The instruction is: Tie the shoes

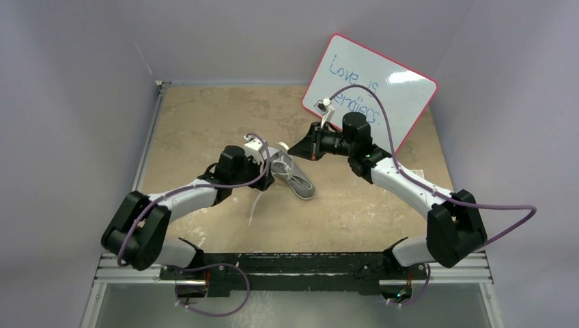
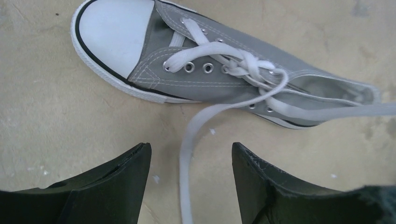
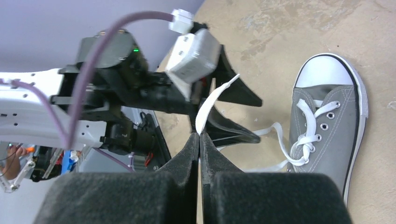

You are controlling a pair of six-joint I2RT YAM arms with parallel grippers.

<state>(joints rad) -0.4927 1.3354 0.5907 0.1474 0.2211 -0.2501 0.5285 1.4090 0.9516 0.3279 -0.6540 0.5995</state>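
Note:
A grey canvas sneaker (image 1: 298,180) with a white toe cap lies on the tan table between both arms. It also shows in the left wrist view (image 2: 205,84) and the right wrist view (image 3: 329,135). Its white laces are crossed in a loose knot (image 2: 252,67). One lace (image 2: 189,154) runs along the table between the fingers of my open left gripper (image 2: 191,151), which hovers beside the shoe (image 1: 272,166). My right gripper (image 3: 200,136) is shut on the other lace's end (image 3: 212,100), just past the toe (image 1: 295,147).
A pink-edged whiteboard (image 1: 382,78) with blue writing leans at the back right, behind the right arm. A loose lace tail (image 1: 255,205) trails toward the near edge. Purple walls stand on three sides.

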